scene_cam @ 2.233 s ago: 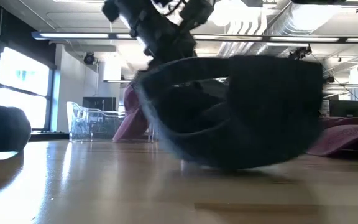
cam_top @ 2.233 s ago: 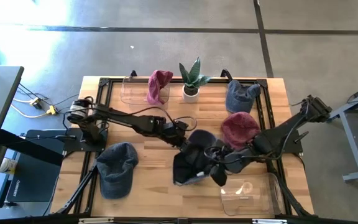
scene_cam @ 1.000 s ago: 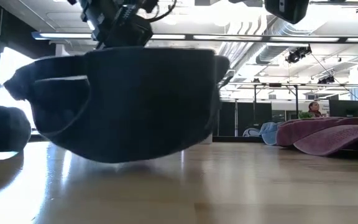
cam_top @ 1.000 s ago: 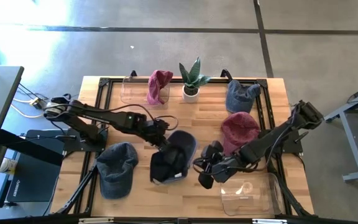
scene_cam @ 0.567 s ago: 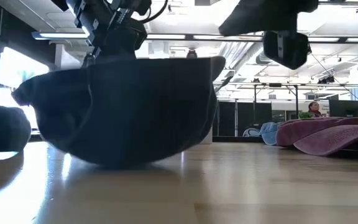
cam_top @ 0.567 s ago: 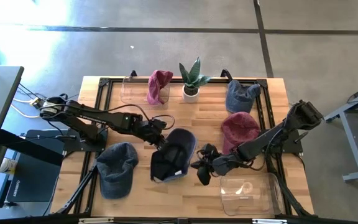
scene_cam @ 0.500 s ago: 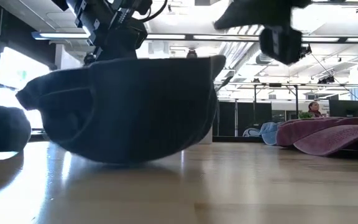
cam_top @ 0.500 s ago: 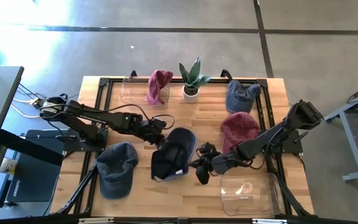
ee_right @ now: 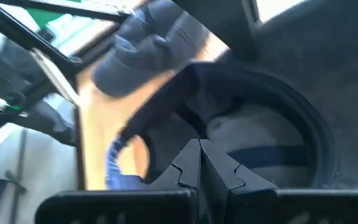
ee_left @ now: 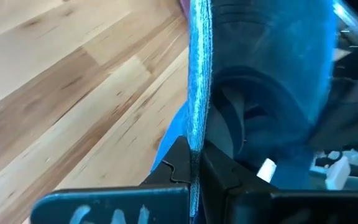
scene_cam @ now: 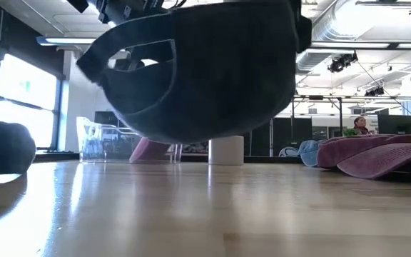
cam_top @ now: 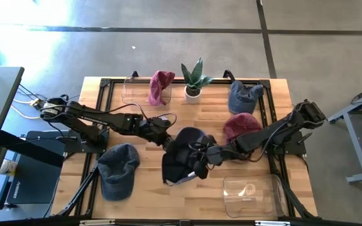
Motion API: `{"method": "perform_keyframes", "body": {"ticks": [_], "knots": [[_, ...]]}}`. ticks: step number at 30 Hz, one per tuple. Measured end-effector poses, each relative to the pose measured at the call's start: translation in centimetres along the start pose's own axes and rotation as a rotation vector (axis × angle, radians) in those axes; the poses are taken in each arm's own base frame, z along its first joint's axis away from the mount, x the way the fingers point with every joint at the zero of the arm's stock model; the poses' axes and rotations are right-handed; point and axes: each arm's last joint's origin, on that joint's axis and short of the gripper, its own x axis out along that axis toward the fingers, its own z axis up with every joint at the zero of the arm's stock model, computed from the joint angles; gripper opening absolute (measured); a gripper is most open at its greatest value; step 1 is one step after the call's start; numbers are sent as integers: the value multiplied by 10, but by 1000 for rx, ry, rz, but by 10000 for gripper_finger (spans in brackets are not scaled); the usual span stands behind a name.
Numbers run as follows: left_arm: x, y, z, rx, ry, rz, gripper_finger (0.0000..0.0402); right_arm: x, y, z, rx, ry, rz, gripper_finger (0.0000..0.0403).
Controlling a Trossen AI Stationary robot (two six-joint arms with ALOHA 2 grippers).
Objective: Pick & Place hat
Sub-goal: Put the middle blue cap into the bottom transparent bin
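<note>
Bare table (cam_top: 146, 182) lies open between the grey cap (cam_top: 117, 169) at the near left and the clear bin (cam_top: 251, 194) at the near right, while the dark cap (cam_top: 184, 154) and both arms block the middle.

High view straight down, low view table-level, both wrist views close on dark hat (cam_top: 184, 158)
</note>
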Motion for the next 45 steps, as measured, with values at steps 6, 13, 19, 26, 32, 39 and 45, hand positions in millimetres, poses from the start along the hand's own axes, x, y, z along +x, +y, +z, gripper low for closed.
{"method": "perform_keyframes", "body": {"ticks": [6,13,19,26,32,39,45], "knots": [[0,-6,5,-2,-64,-49,0,0,-13,-8,-51,60,-149,0],[6,-9,8,-27,-107,-91,0,-4,-14,-18,-110,122,-190,0],[10,-10,9,-54,-129,-100,0,-11,-8,-36,-131,141,-224,0],[12,-11,9,-57,-135,-117,0,-5,-11,-65,-45,161,-113,0],[12,-11,9,-55,-135,-110,0,-4,-6,-67,41,231,-2,0],[12,-10,9,-56,-140,-98,0,-9,8,-50,16,151,-11,0],[12,-8,9,-59,-152,-58,0,-17,15,-36,-75,225,-31,0]]}}
